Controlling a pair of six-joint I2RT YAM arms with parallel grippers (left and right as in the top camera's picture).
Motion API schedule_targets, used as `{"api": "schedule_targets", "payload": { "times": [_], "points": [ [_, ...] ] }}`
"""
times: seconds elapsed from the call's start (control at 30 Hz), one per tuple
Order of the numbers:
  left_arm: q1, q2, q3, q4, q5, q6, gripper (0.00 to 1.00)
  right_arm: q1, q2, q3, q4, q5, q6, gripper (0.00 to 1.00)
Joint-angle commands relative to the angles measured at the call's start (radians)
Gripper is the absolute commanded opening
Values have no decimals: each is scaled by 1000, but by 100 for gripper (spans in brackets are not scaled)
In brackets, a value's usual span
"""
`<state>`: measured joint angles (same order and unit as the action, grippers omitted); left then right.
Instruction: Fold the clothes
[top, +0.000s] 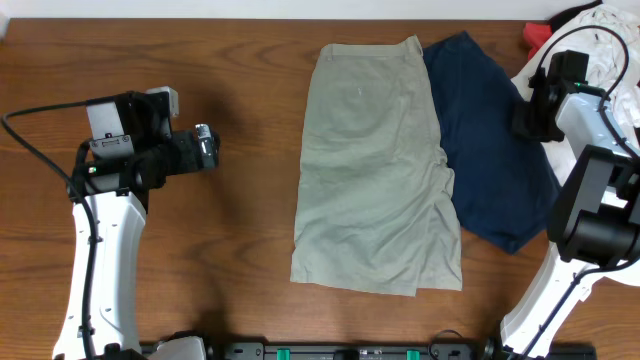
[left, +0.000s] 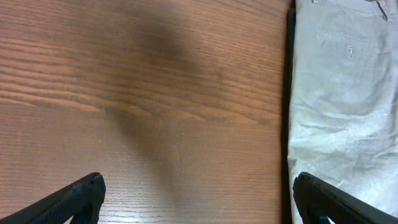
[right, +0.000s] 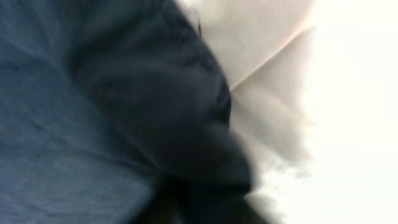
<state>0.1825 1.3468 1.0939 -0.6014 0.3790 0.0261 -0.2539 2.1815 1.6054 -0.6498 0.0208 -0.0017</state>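
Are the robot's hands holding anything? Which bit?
The left gripper is open over bare table, holding nothing. The right gripper is shut at the navy garment's right edge, probably pinching it; blur hides its fingers.

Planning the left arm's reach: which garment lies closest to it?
The khaki shorts, flat mid-table; the navy garment and the white cloths lie beyond them, further right.

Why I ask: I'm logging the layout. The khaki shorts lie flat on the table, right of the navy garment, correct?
Not quite. The khaki shorts lie flat on the table left of the navy garment, not right; the overhead view shows it.
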Motion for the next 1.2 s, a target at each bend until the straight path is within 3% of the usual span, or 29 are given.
{"api": "schedule_targets", "payload": {
  "times": [0.0,0.37,0.7,0.73,0.8,0.87,0.97,1.17],
  "points": [
    [6,5,16,0,3,-2,98,-10,-49,24,6,-10,-7,1],
    [6,5,16,0,3,-2,98,-73,-309,149,-29,-7,-6,1],
    [6,5,16,0,3,-2,98,-226,-256,146,-62,5,-3,2],
    [6,5,16,0,3,-2,98,-233,-245,146,-64,5,-3,12],
    [6,5,16,0,3,-2,98,-244,-223,146,-71,5,-2,64],
    [6,5,16,-2,3,-2,98,-250,-217,146,-82,2,18,85],
    [6,5,16,-3,3,-2,98,-250,-230,149,-95,-37,31,94],
    [6,5,16,-3,3,-2,98,-238,-307,149,-122,-212,31,95]
  ]
}}
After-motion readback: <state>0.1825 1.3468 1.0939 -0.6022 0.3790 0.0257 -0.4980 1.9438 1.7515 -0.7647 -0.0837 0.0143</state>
